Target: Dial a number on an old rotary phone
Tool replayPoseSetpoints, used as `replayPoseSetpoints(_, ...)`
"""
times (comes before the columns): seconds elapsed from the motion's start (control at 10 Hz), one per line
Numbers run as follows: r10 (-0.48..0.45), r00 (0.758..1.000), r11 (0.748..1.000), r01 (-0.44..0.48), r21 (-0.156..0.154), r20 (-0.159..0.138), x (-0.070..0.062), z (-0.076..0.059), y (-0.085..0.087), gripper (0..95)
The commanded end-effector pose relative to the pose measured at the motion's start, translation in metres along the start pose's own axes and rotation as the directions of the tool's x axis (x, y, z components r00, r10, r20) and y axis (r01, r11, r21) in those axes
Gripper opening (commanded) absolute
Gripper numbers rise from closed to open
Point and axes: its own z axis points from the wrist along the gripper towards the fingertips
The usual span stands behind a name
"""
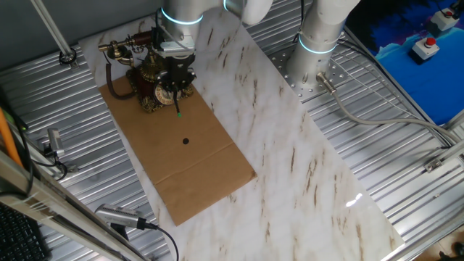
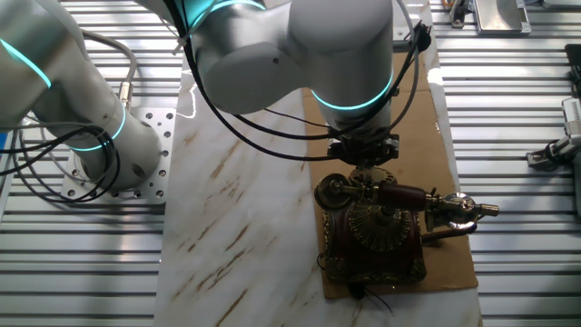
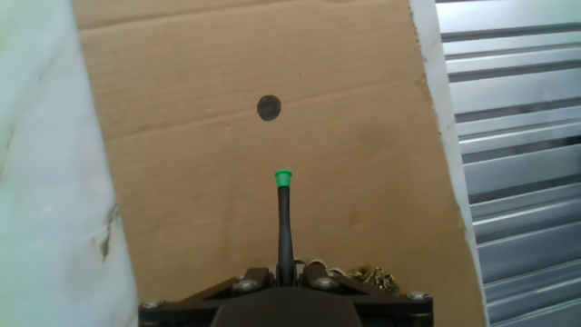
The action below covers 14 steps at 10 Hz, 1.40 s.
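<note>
I see the old rotary phone (image 1: 152, 81) at the far end of the cardboard sheet (image 1: 196, 170), near its edge. The gripper (image 1: 176, 85) is clenched on a thin black stick (image 3: 285, 222), green tip over bare cardboard beside a dark spot (image 3: 269, 108). Marble slab (image 1: 304, 167) borders the sheet.

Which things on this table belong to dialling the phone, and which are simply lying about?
Belongs to the job:
- old rotary phone, with its handset resting on top
- gripper, over the phone
- black green-tipped stick sticking out of the gripper

Lying about:
- cardboard sheet under the phone
- dark round spot on the cardboard
- marble tabletop
- red push-button box
</note>
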Motion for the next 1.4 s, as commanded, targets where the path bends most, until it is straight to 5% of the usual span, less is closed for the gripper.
replayPoseSetpoints(0.1, 0.005, 1.000, 1.000, -0.005, -0.001, -0.003, -0.002, 0.000, -0.001, 0.0)
replayPoseSetpoints(0.7, 0.000, 0.999, 1.000, -0.001, -0.019, -0.034, -0.027, 0.010, -0.021, 0.0)
replayPoseSetpoints(1.1, -0.053, 0.994, 0.996, 0.046, -0.071, -0.094, -0.050, 0.022, -0.031, 0.0)
replayPoseSetpoints(1.4, -0.095, 0.987, 0.994, 0.085, -0.074, -0.133, -0.063, 0.029, -0.033, 0.0)
